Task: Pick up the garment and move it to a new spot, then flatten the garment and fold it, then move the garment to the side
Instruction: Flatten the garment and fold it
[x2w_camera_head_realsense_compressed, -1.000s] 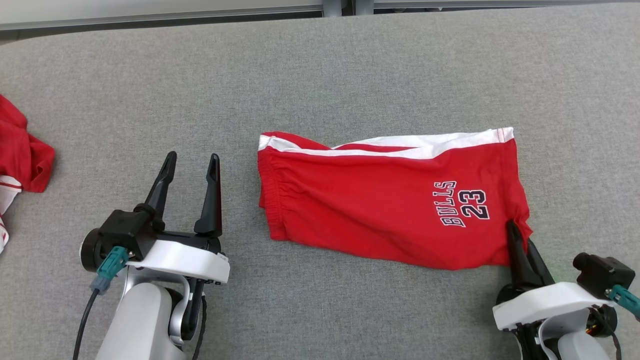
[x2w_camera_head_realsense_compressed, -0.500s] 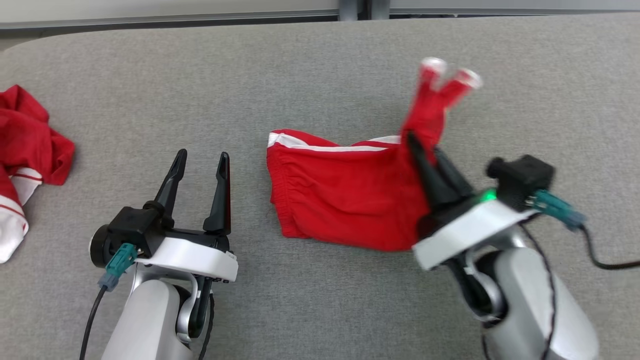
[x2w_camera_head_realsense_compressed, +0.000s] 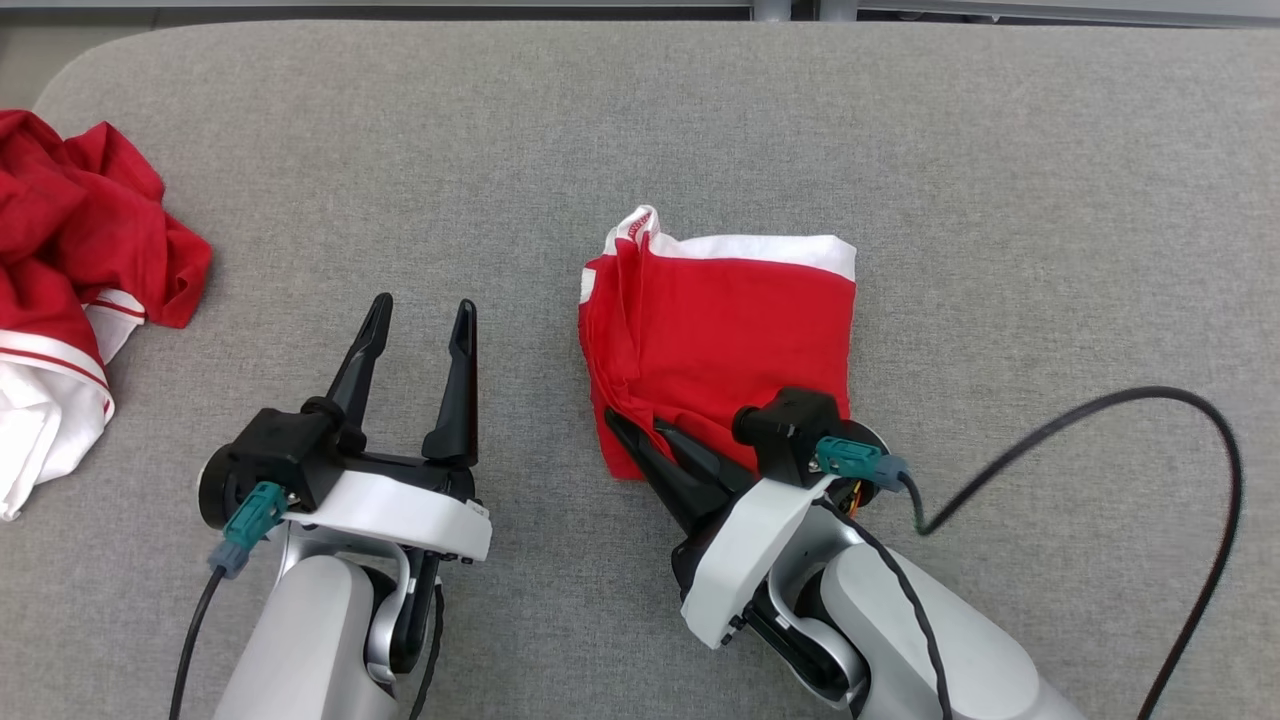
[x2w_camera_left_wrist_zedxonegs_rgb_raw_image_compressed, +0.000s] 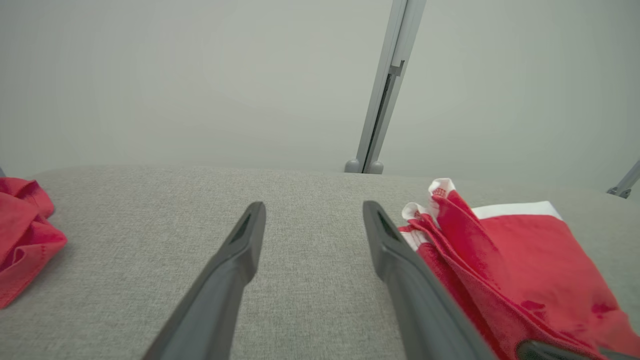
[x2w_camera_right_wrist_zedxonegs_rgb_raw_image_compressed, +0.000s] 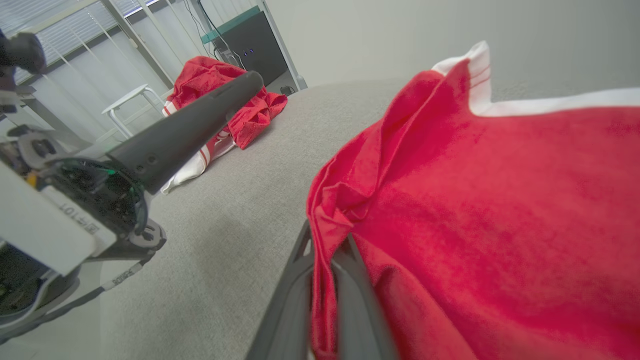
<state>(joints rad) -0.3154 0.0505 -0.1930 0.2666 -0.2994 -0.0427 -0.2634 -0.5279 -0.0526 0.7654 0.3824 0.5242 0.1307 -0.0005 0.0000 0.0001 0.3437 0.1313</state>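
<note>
Right gripper (x2w_camera_head_realsense_compressed: 635, 425) is clenching near-left corner of folded garment (x2w_camera_head_realsense_compressed: 730, 330) at table (x2w_camera_head_realsense_compressed: 900, 150) centre; left gripper (x2w_camera_head_realsense_compressed: 424, 305) is hovering alongside, jaws released.

A grey, cloth-covered table (x2w_camera_head_realsense_compressed: 700, 130) stretches under and ahead of both claws, its far left corner rounded. A crumpled heap of red and white clothing (x2w_camera_head_realsense_compressed: 70, 280) lies on it well to the left of the left claw (x2w_camera_head_realsense_compressed: 422, 305), at the table's left edge, far apart from the right claw (x2w_camera_head_realsense_compressed: 633, 420). Seen from the left wrist, a grey metal post (x2w_camera_left_wrist_zedxonegs_rgb_raw_image_compressed: 385, 95) rises past the table's far edge, ahead of the left claw and a little to its right, against a plain pale wall (x2w_camera_left_wrist_zedxonegs_rgb_raw_image_compressed: 150, 75). From the right wrist, beyond the heap, stand a white stool (x2w_camera_right_wrist_zedxonegs_rgb_raw_image_compressed: 127, 107), a dark cabinet (x2w_camera_right_wrist_zedxonegs_rgb_raw_image_compressed: 245, 37) and a window with blinds (x2w_camera_right_wrist_zedxonegs_rgb_raw_image_compressed: 60, 60).
</note>
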